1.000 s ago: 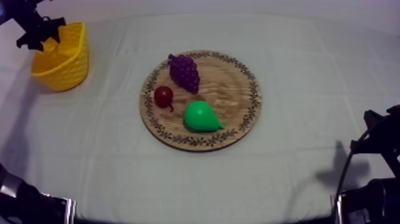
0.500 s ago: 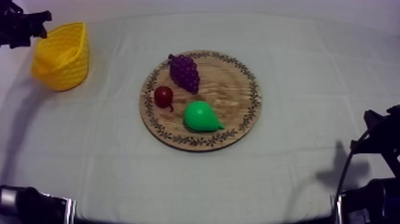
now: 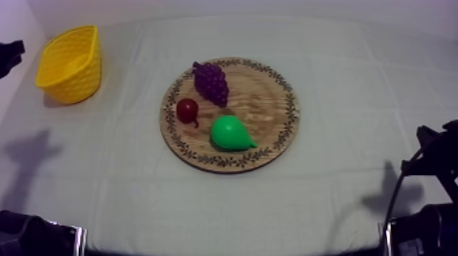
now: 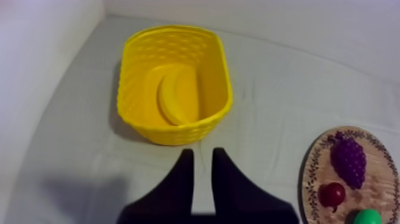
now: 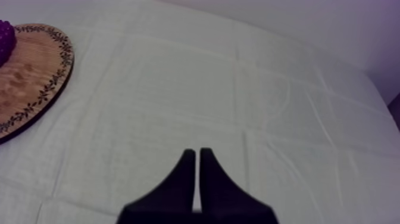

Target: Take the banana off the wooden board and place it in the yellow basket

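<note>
Left claw [image 4: 202, 154] is raised high, well clear of the basket [image 4: 172, 132], fingers apart and gripping nothing; banana [image 4: 178, 95] is lying inside the basket; right claw [image 5: 197, 152] is hanging over bare cloth [image 5: 178, 89] near the board [image 5: 30, 71], fingers pressed together

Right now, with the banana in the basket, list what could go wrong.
1. The left tool, open, hangs high up, well clear of the yellow basket; a low swing back might clip and tip it, spilling the banana.
2. The grapes and small red fruit lie on the wooden board nearest that tool; a swing there could knock them.
</note>
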